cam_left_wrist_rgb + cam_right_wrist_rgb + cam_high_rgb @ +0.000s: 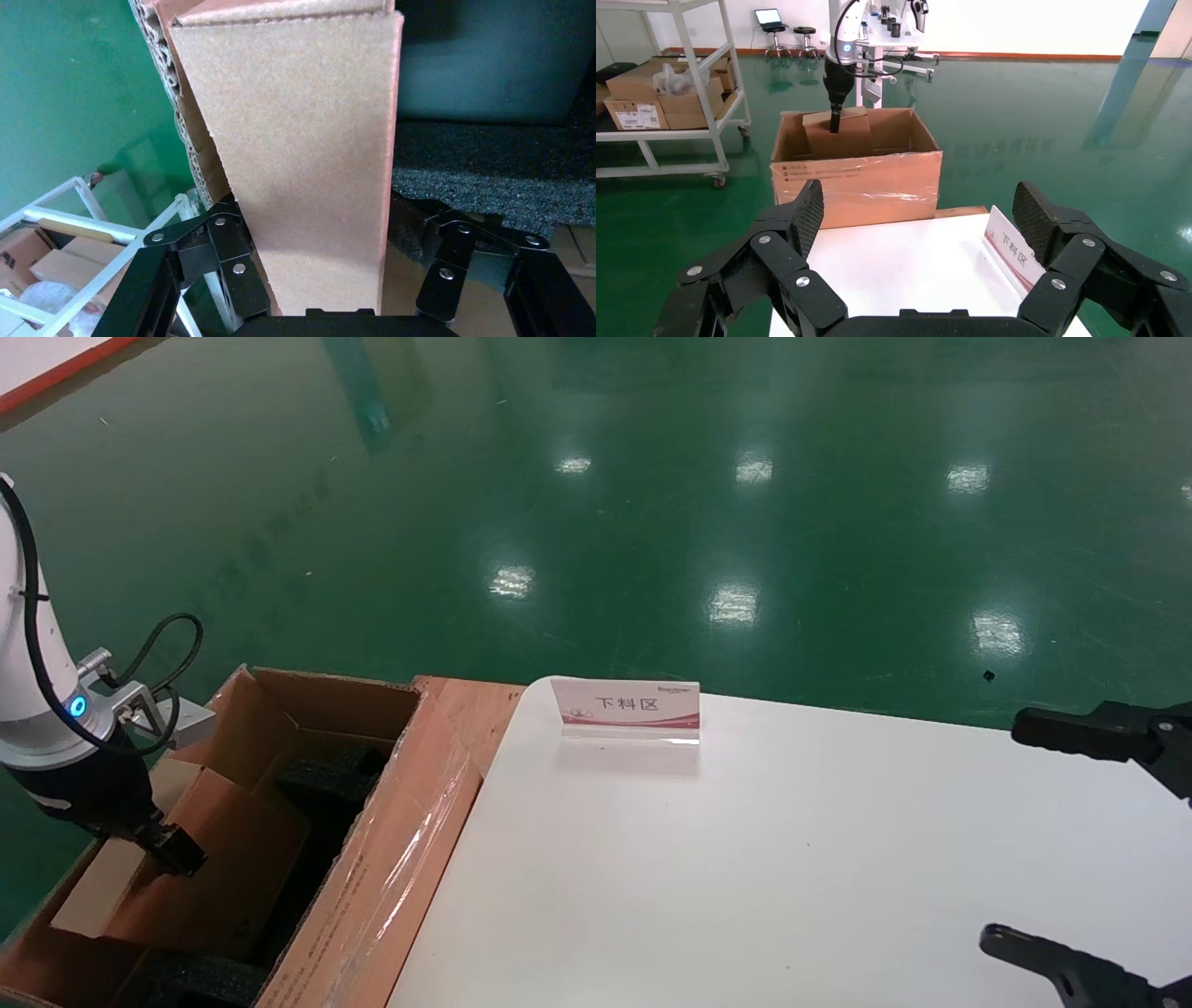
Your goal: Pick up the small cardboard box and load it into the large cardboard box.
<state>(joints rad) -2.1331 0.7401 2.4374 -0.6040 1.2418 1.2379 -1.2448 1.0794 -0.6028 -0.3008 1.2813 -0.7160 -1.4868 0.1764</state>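
A: Inside the large cardboard box (391, 859), near its outer wall: left gripper (172, 848) opening to let go of the small cardboard box (200, 877), fingers (225, 242) at its two faces. Carton sits tilted, upper edge between the fingers, lower end down in the cavity.

B: And around it?

A: Black foam blocks (321, 780) beside and below the small box, toward the taped flap. Beyond that flap, the white table (792, 859) with a sign stand (626, 708) near the large box's far corner. Right gripper (1071, 845) hangs over the table, well apart from the large box, jaws spread wide, holding nothing.

B: Step in hand?

A: Seating and letting go, I judge. Best done by levelling the carton first, so its lower edge doesn't catch on the foam, then easing down until it rests flat. Keep it off the corrugated wall. Open fully only once it bears on something; dropped tilted, it would likely wedge.
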